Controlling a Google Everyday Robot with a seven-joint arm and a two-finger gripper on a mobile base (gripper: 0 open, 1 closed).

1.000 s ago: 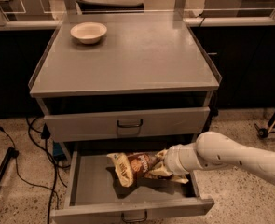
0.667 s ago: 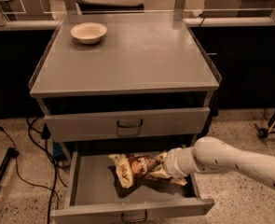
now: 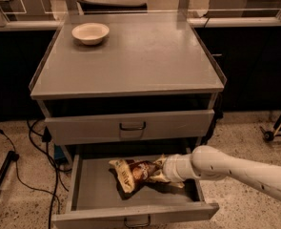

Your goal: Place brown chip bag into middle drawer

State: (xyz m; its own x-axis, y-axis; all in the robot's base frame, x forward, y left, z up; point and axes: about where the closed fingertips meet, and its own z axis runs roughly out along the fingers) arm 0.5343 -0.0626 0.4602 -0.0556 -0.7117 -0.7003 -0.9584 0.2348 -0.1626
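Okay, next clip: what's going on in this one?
A one-armed robot reaches in from the right into the open middle drawer of a grey cabinet. Its gripper is at the right end of the brown chip bag, which is inside the drawer tray, on or just above its floor. A pale bowl sits on the cabinet top, away from the arm.

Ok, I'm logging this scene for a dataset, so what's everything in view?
Bowl: one, cream, cabinet top, back left.
Cabinet: one, grey, centre.
Upper drawer: one, grey, shut.
Open drawer: one, grey, below it.
Chip bag: one, brown, cream ends, in the open drawer.
Cables: several, black, floor left.
Arm: one, white, from the right.
Tool: one, pale, at the bag's right end, in the open drawer.
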